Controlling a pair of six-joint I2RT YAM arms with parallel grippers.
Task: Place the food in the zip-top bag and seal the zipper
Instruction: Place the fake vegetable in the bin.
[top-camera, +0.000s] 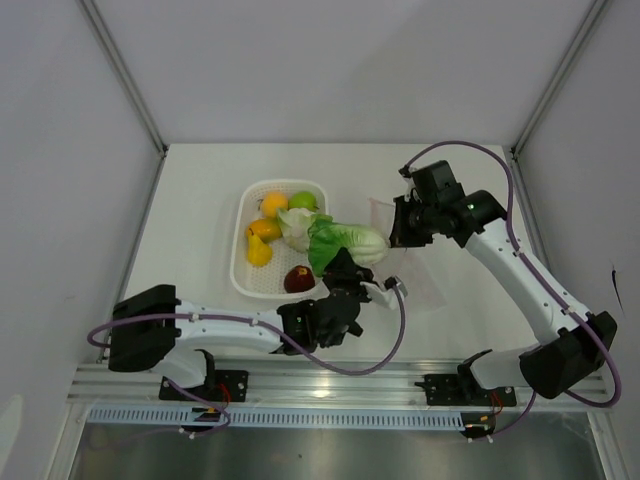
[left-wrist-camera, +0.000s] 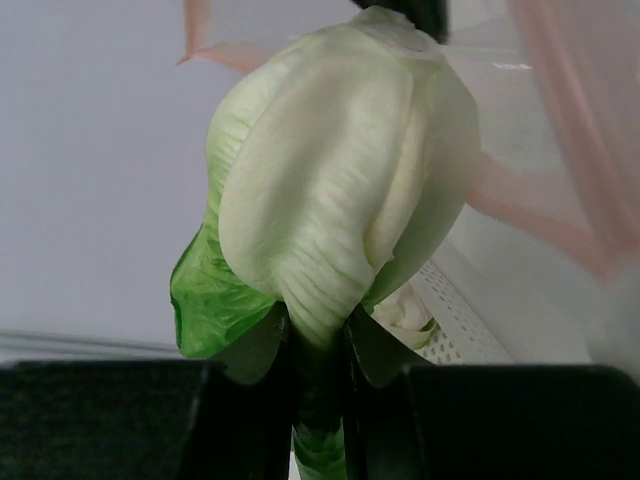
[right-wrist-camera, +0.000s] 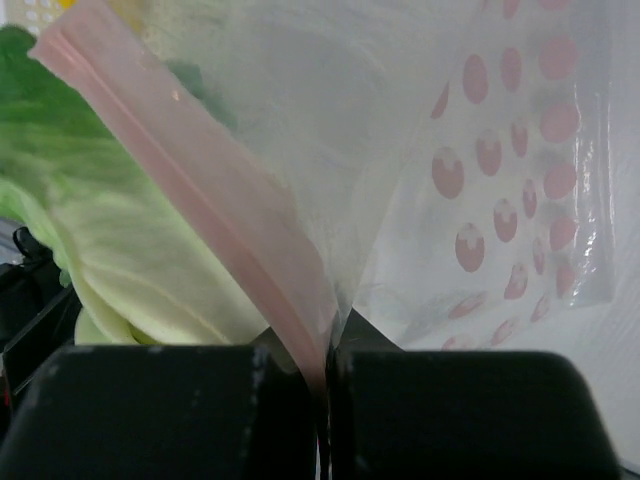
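Observation:
My left gripper (top-camera: 349, 270) (left-wrist-camera: 318, 335) is shut on the leafy part of a green-white lettuce (top-camera: 345, 243) (left-wrist-camera: 330, 200) and holds it raised between the basket and the bag. My right gripper (top-camera: 401, 231) (right-wrist-camera: 328, 350) is shut on the pink zipper (right-wrist-camera: 200, 190), lifting one lip of the clear, pink-dotted zip-top bag (top-camera: 418, 266) (right-wrist-camera: 500, 150). The lettuce's (right-wrist-camera: 130, 250) white stem end sits at the bag's mouth. A second lettuce (top-camera: 293, 222), orange-yellow fruits (top-camera: 262, 228), a lime-green fruit (top-camera: 303, 201) and a dark red apple (top-camera: 297, 279) lie in the basket.
The white perforated basket (top-camera: 243, 262) (left-wrist-camera: 455, 325) stands left of centre, right beside my left gripper. Grey walls close in the table on the left, right and back. Purple cables loop from both arms near the front edge.

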